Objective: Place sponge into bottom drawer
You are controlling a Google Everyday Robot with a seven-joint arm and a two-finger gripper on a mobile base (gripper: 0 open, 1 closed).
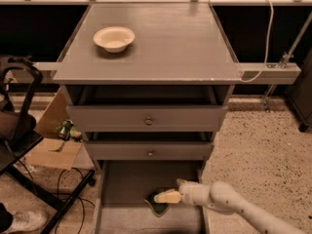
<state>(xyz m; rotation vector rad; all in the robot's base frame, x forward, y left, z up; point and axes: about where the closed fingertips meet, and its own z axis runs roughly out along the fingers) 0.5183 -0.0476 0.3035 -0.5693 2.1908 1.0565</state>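
I see a white bowl (114,38) on the back left of the grey cabinet top (165,52). Under the top are two upper drawers (146,118), each with a round knob. A white cable (267,28) hangs at the right. Cardboard (51,147) and a black stand (22,126) sit left on the speckled floor (263,150). The gripper (165,197) is low, below those drawers.

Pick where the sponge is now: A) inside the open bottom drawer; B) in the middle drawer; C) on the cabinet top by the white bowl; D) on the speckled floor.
A: the sponge is inside the pulled-out bottom drawer, at the tip of the gripper; the white bowl is up on the cabinet top, away from it.
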